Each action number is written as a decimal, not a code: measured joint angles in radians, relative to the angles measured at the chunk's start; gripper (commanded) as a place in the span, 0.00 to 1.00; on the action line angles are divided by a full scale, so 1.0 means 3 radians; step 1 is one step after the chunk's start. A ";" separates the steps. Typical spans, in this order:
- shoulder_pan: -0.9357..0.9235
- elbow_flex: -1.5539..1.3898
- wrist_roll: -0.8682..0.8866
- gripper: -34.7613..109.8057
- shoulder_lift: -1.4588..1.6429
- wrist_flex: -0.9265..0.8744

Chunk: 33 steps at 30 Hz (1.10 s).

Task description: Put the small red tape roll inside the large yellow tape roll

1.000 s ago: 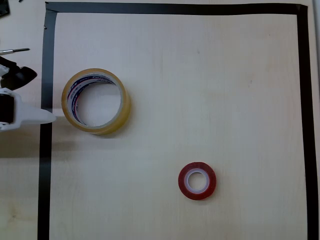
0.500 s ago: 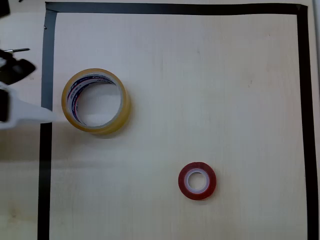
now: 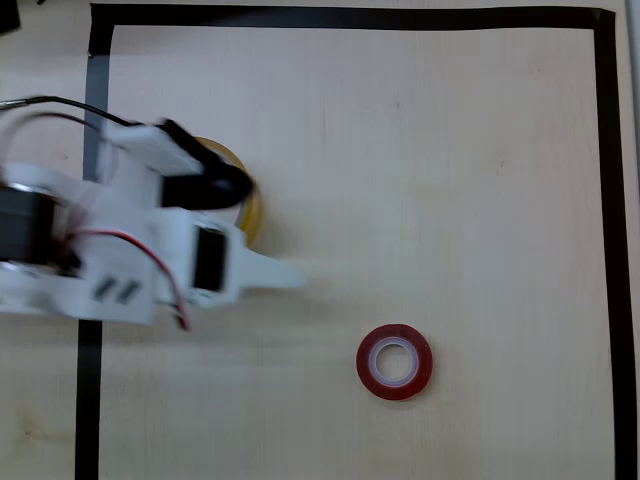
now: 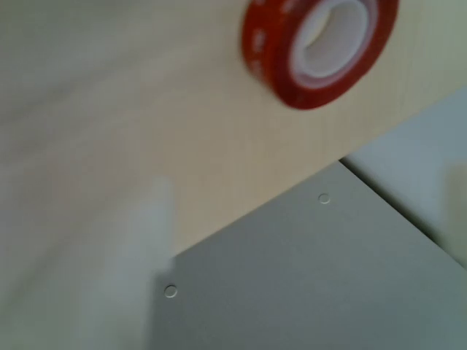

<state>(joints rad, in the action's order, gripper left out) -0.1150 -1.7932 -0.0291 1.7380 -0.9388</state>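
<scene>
The small red tape roll (image 3: 394, 361) lies flat on the light wooden table, right of centre and toward the bottom of the overhead view; the blurred wrist view shows it (image 4: 317, 47) at the top. The arm hides most of the large yellow tape roll (image 3: 255, 215), leaving just a sliver of its right rim in sight. My gripper (image 3: 272, 232) hangs over that roll, up and to the left of the red one, and is open with nothing held. Its white finger (image 3: 275, 273) points right, the black jaw sits above it. The pale finger (image 4: 306, 277) spans the wrist view's lower left.
A black tape border (image 3: 614, 250) frames the work area on the left, top and right. The arm's white body and wires (image 3: 90, 260) reach in across the left border. Bare wood (image 3: 450, 150) spreads to the right of the gripper.
The arm has swung quickly from the left edge to the right, over the border and across the yellow roll. Neither roll has shifted.
</scene>
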 measured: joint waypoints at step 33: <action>-0.0322 0.4479 0.0000 0.47 -0.4060 -0.1524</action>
<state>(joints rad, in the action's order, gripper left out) -0.2117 -0.4495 -0.0291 0.5200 -1.3959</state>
